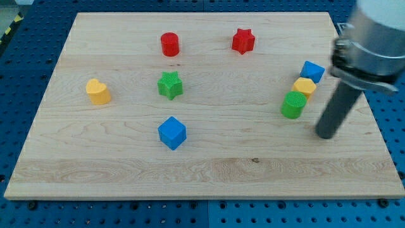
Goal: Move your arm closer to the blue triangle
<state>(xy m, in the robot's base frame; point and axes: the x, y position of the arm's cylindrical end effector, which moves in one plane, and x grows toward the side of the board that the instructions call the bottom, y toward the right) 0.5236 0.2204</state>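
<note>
Wooden tabletop (pixel 221 171), pale, carrying eight small blocks. Blue triangle (pixel 312 71) close to the right edge, roughly halfway along it, at the far end of a short slanting row: touching or just beside a yellow block (pixel 304 87), then a green cylinder (pixel 293 104) below that. Shape of the blue one hard to make out; judged the triangle only because the other blue piece is plainly a cube.

My tip (pixel 326 133) down near the right edge, just right of and below the green cylinder, apart from all three. No gripper fitted, only the bare dark rod, holding nothing.

For a clean approach: slide toward the top edge, staying on the right-edge side of the row. Avoid cutting left, or risk knocking the green cylinder and yellow block. Stop just short of the triangle; no push needed.

Counted:
- Red: two, a red cylinder (pixel 169 44) and a red star (pixel 243 41), near the top edge.
- Blue: two, with the blue cube (pixel 171 132).
- Green: two, with the green star (pixel 169 85).
- Yellow: two, with the yellow heart (pixel 98 92) toward the left edge.
</note>
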